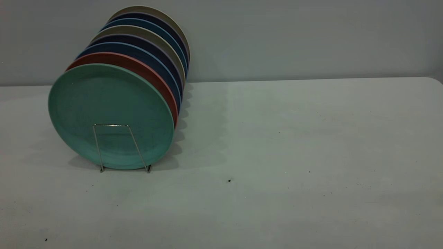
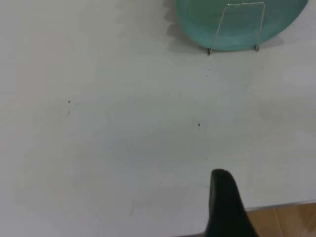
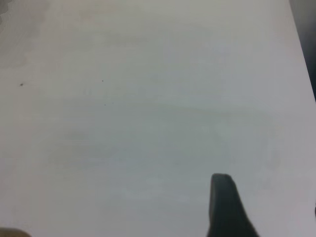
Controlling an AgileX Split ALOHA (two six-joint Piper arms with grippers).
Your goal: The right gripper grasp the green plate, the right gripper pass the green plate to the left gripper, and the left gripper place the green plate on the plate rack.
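The green plate (image 1: pixel 110 114) stands upright in the front slot of the plate rack (image 1: pixel 110 125), behind the rack's front wire loop, at the table's left. Its lower part and the rack loop (image 2: pixel 245 4) also show in the left wrist view, with the plate (image 2: pixel 192 19) far from the left gripper (image 2: pixel 222 180). That gripper hangs over bare table near the table's front edge and holds nothing. The right gripper (image 3: pixel 222 180) is over bare table near the right edge and holds nothing. Neither arm shows in the exterior view.
Behind the green plate the rack holds a salmon-pink plate (image 1: pixel 138 67), blue plates (image 1: pixel 152 57) and several more in a row toward the wall. The table's front edge with wooden floor (image 2: pixel 286 217) shows in the left wrist view, the table's right edge (image 3: pixel 302 64) in the right wrist view.
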